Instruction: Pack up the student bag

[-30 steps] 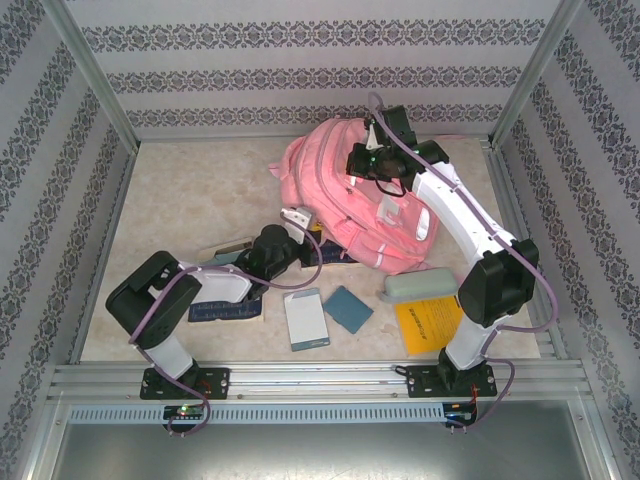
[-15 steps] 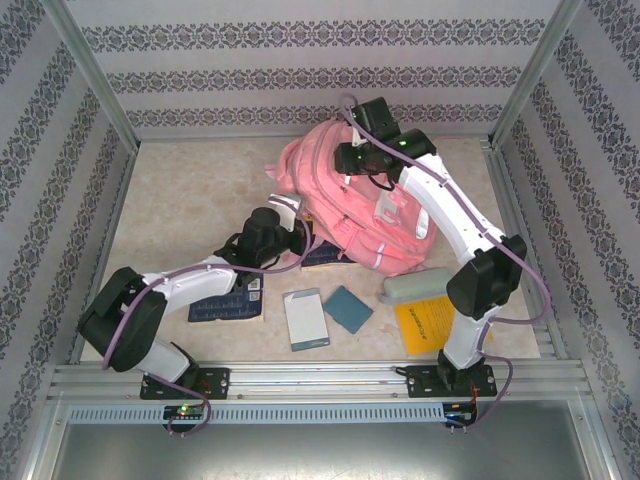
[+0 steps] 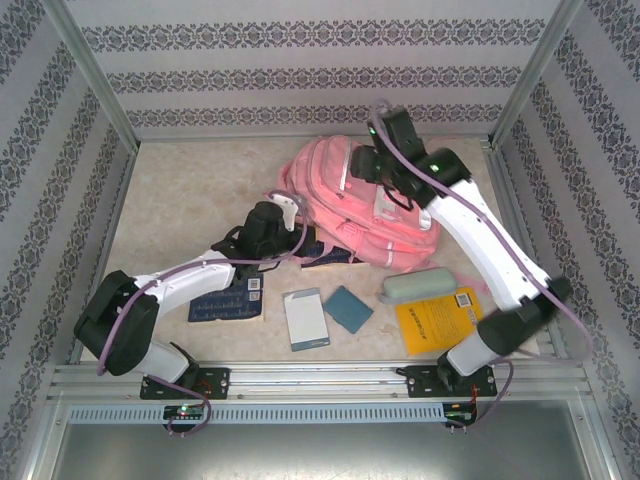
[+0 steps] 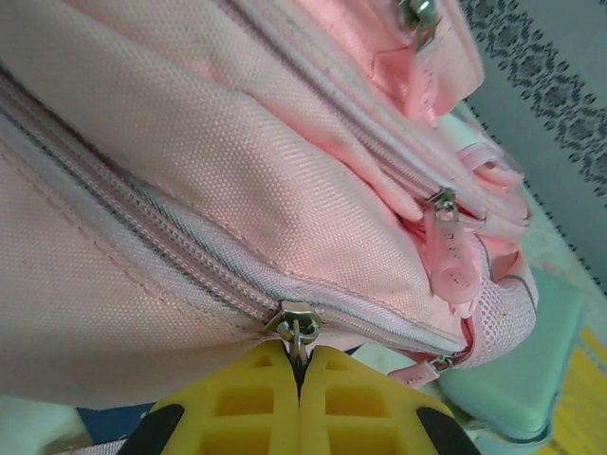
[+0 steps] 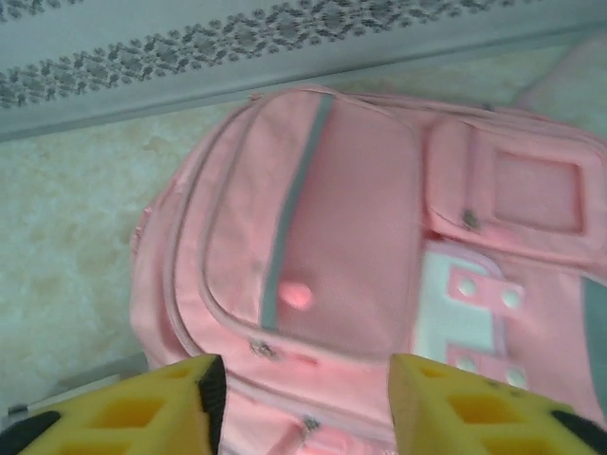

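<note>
Here the student bag (image 3: 365, 205) lies flat on the far middle of the table (image 3: 180, 190), front pockets up. At its near-left edge we have the left claw (image 4: 300, 365) pinched tight on a metal zipper pull (image 4: 298, 327), the yellow fingers meeting with no gap. Above the bag's far end hangs the right claw (image 5: 303, 398), its jaws standing well apart and holding nothing, with pink fabric visible between them.

We judge the risks to be these. The pull is a thin tab held only at the fingertips, so it may slip free under a sideways tug. Nothing pins the bag, so drawing the zipper could drag the whole bag instead of opening it. The slider may also catch on the soft fabric fold beside it.

We count one bag and two claws. Near the arms lie six loose things: two dark blue books (image 3: 228, 303), one white notebook (image 3: 305, 318), one small blue pad (image 3: 348, 308), one mint case (image 3: 418, 285), one yellow book (image 3: 435, 320).
</note>
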Controlling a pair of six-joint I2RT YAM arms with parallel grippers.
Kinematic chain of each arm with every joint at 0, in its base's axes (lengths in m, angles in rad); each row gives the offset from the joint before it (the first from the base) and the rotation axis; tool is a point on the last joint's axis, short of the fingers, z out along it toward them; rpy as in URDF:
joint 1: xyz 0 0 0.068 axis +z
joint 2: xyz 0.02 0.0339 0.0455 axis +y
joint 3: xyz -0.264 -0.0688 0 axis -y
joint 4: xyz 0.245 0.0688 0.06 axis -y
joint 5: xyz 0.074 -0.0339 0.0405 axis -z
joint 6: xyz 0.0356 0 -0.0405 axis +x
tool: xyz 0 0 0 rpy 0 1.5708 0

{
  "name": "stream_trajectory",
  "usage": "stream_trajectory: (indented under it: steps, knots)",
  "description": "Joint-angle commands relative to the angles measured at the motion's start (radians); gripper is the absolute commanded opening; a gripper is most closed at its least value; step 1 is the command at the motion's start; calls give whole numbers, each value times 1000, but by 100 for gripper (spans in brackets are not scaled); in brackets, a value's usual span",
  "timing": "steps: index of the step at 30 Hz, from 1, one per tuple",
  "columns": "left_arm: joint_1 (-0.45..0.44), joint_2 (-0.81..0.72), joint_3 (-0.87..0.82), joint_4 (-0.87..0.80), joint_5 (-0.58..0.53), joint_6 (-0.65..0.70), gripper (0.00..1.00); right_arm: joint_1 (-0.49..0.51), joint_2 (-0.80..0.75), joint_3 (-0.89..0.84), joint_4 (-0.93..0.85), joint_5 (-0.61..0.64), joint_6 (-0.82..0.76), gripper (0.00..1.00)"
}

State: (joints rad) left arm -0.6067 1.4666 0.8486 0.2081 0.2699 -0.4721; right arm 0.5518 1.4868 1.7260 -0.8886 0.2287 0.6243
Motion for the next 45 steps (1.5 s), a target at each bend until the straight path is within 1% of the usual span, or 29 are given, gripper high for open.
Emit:
stream_trajectory:
  steps: [1, 2, 4, 5, 7, 9, 10, 12, 14, 15, 16, 17, 20, 24, 27, 28, 32, 35, 37, 38, 39, 45]
  knots:
    - [1, -33, 74, 2, 57, -72, 0, -4, -161, -208, 23, 6, 301, 38]
    - [-1, -31, 87, -10, 66, -81, 0, -5, -208, -294, 41, -20, 374, 36]
    - [-1, -31, 101, -17, 80, -102, 0, -14, -302, -453, 97, -83, 495, 35]
    - [-2, -32, 104, -9, 87, -114, 0, -19, -353, -551, 149, -123, 554, 37]
    - [-2, -30, 114, -1, 105, -133, 0, -23, -431, -704, 237, -157, 673, 39]
    - [-2, -25, 131, -5, 118, -144, 0, -14, -508, -855, 344, -147, 800, 46]
    - [-4, -22, 142, -9, 125, -152, 0, -10, -545, -931, 407, -130, 864, 52]
    - [-6, -18, 154, -8, 140, -168, 0, -4, -595, -1069, 631, -109, 936, 60]
    - [-8, -17, 157, -3, 150, -186, 0, -1, -596, -1108, 702, -80, 965, 65]
    - [-11, -18, 156, 0, 152, -193, 0, -1, -582, -1098, 711, -75, 962, 71]
    - [-15, -21, 155, 0, 156, -198, 0, 0, -561, -1084, 717, -80, 967, 72]
    - [-18, -22, 155, 1, 156, -203, 0, 1, -539, -1075, 740, -88, 979, 76]
    - [-31, -23, 149, 16, 157, -219, 0, 33, -483, -1056, 802, -78, 1011, 79]
    - [-49, -18, 147, 31, 166, -236, 0, 66, -422, -1030, 853, -44, 1014, 79]
    - [-57, -19, 151, 24, 176, -239, 0, 56, -396, -1028, 859, -3, 995, 73]
    - [-57, -19, 153, 15, 179, -235, 0, 46, -391, -1030, 866, 6, 983, 68]
    - [-57, -22, 162, -32, 194, -210, 0, -22, -378, -1003, 855, 3, 884, 40]
    - [-56, -28, 158, -44, 198, -188, 0, -65, -363, -957, 782, -11, 807, 17]
    - [-56, -28, 160, -57, 205, -174, 0, -86, -348, -931, 738, -16, 782, 6]
    - [-55, -29, 164, -69, 207, -162, 0, -102, -340, -926, 734, -27, 765, 2]
    - [-53, -30, 168, -81, 207, -154, 0, -119, -334, -921, 730, -41, 752, 0]
    - [-7, -35, 157, -126, 230, -137, 0, -244, -317, -909, 712, -152, 696, 0]
